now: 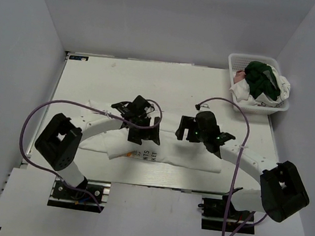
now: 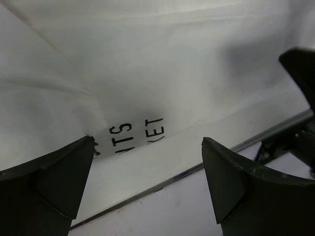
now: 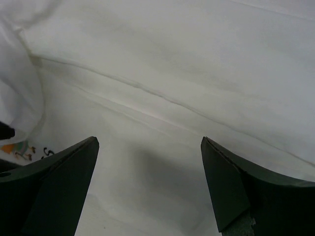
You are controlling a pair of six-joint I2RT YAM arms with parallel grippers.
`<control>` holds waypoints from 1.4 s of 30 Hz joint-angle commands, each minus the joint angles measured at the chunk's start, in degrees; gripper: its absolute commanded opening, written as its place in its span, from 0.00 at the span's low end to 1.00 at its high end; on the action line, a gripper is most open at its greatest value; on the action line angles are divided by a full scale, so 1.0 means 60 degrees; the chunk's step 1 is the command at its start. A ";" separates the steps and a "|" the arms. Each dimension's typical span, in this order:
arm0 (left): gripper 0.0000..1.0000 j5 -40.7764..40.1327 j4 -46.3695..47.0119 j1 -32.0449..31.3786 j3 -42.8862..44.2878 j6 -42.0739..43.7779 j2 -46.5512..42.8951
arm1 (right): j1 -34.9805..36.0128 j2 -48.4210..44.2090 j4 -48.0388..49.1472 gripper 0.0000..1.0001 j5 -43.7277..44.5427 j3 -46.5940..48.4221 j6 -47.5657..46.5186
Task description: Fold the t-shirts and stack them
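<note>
**Top view, read left to right.** The left arm (image 1: pixel 57 140) curves from its base at the near edge over the table (image 1: pixel 82 74), with a purple cable (image 1: pixel 27 125) looping beside it. The left claw (image 1: pixel 144 132) hangs over the left half of a white t-shirt (image 1: pixel 193 157). The shirt lies spread across the middle of the table, wider than it is deep, with its near hem close to the table's near edge. Dark lettering (image 1: pixel 146 154) sits by that hem, just below the left claw. The right claw (image 1: pixel 181 132) hangs over the shirt's right half, near the left claw but apart from it. At the far right corner stands a white basket (image 1: pixel 233 61) holding a green t-shirt (image 1: pixel 263 79), with a pink t-shirt (image 1: pixel 240 76) and more white cloth (image 1: pixel 282 87) bunched around it.

**Left wrist view.** The claw's fingers (image 2: pixel 49 187) stand wide apart with nothing between them. Below the gap lie the shirt's hem, its letters (only "TS" and "KET" can be read) and a strip of bare table.

**Right wrist view.** The fingers (image 3: pixel 246 191) are likewise spread wide and hold nothing. Only smooth white cloth crossed by a seam lies beneath, and a small coloured graphic (image 3: pixel 17 150) shows at the left edge. In neither wrist view can it be told whether the fingertips touch the cloth.
</note>
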 commanded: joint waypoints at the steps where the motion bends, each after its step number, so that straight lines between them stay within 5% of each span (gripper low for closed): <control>1: 1.00 -0.2205 -0.1362 -0.0222 0.1050 0.0365 -0.0311 | 0.0069 0.0190 0.0934 0.90 -0.1959 0.0269 -0.1084; 5: 1.00 -0.6679 -0.3632 0.0348 0.1478 -0.2089 -0.1892 | 0.0711 0.1376 0.0845 0.90 -0.2906 0.1469 -0.1279; 7: 1.00 -0.7827 -0.4835 0.0773 0.1478 -0.3524 -0.2463 | 0.1005 0.1947 0.1504 0.90 -0.3535 0.1646 -0.1161; 13: 1.00 -0.7977 -0.4574 0.1711 0.0584 -0.3781 -0.4369 | 0.2119 0.4614 0.1389 0.90 -0.4387 0.4657 -0.0897; 19: 1.00 -0.7848 -0.4681 0.1888 0.0380 -0.3781 -0.5116 | 0.2398 0.6520 0.0321 0.87 -0.3364 0.5997 -0.0868; 22: 1.00 -0.7846 -0.4575 0.1888 0.0188 -0.3693 -0.5323 | 0.2442 0.6901 0.0128 0.68 -0.3434 0.6291 -0.0912; 23: 1.00 -0.7846 -0.4662 0.1975 0.0188 -0.3693 -0.5323 | 0.2471 0.6946 0.0143 0.48 -0.3479 0.6450 -0.0912; 30: 1.00 -0.7569 -0.4488 0.1976 0.0188 -0.3504 -0.4839 | 0.2516 0.6699 -0.0033 0.00 -0.3231 0.6920 -0.1146; 42: 1.00 -0.7378 -0.4254 0.2064 0.0276 -0.3386 -0.4209 | 0.2369 0.6594 -0.0238 0.00 -0.2601 0.6935 -0.1147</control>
